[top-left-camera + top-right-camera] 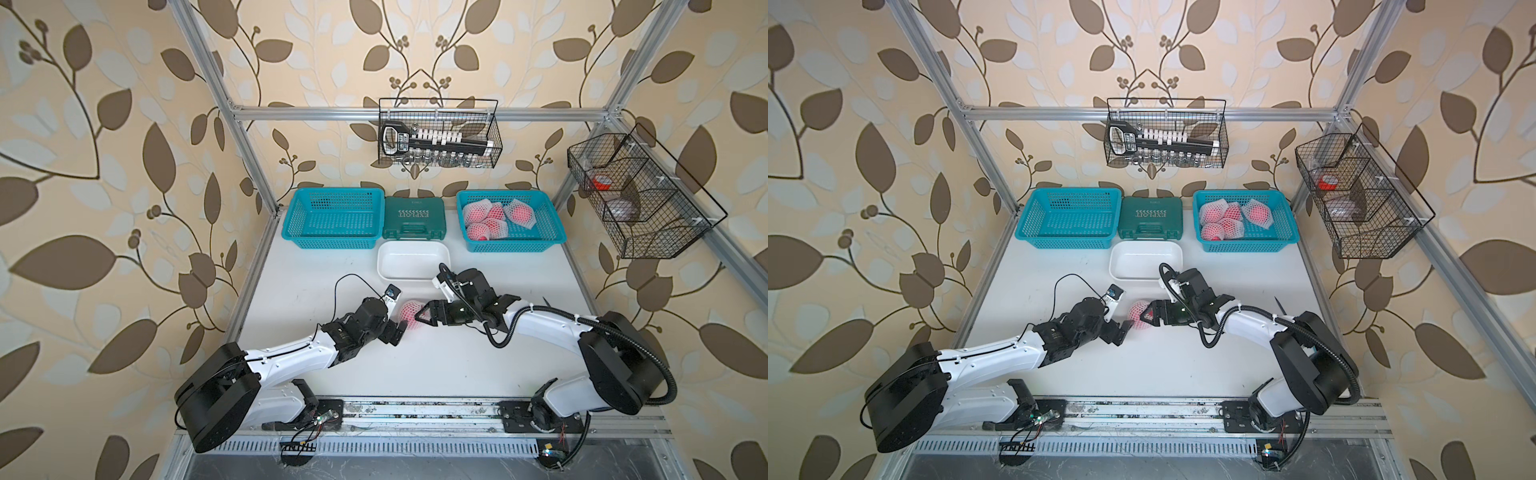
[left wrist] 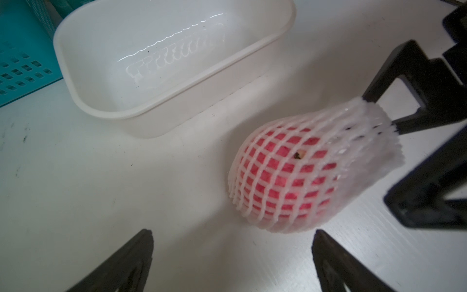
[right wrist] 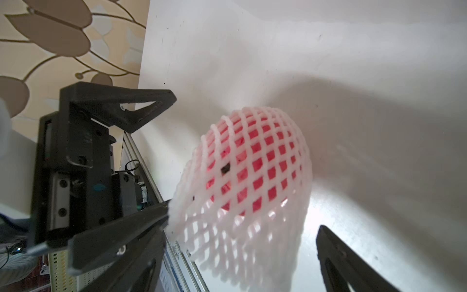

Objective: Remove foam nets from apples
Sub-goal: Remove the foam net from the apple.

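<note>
One red apple (image 1: 409, 314) (image 2: 285, 182) in a white foam net (image 2: 366, 141) lies on the white table between my two grippers. The net's loose end points at my right gripper (image 1: 420, 312) (image 3: 240, 242), which is open, with that limp end (image 3: 240, 252) lying between its fingers, unpinched. My left gripper (image 1: 398, 318) (image 2: 233, 235) is open a short way from the apple's other side, holding nothing. Several more netted apples (image 1: 494, 218) sit in the teal basket (image 1: 505, 193) at the back right.
An empty teal basket (image 1: 332, 190) stands back left, with a green case (image 1: 413, 218) between the baskets. A white tub (image 1: 384, 270) sits empty just behind the grippers. Wire baskets hang on the back wall (image 1: 438, 133) and the right wall (image 1: 640, 195).
</note>
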